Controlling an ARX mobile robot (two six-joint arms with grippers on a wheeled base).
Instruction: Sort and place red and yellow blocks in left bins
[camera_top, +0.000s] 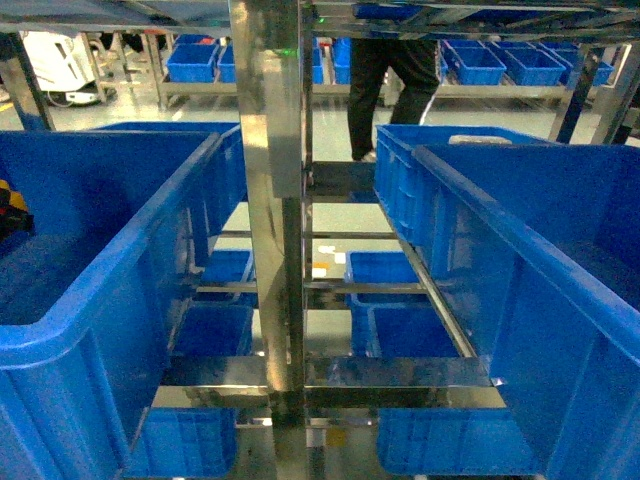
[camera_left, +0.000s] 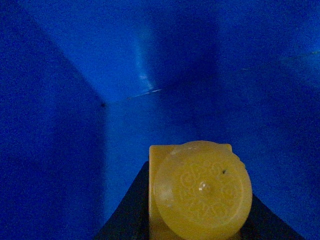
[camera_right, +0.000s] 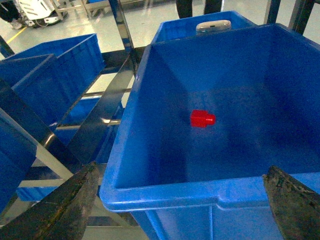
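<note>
Yellow brick (camera_left: 200, 192) sits clamped in the left gripper (camera_left: 200, 220) at six o'clock, inside a left blue crate (camera_left: 125, 65). Right gripper (camera_right: 182, 202) hangs spread wide over a right crate (camera_right: 165, 192) holding a red brick (camera_right: 202, 118).

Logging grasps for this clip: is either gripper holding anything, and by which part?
Left gripper holds the yellow block by its lower sides, stud facing the camera. Right gripper is open and holds nothing.
</note>
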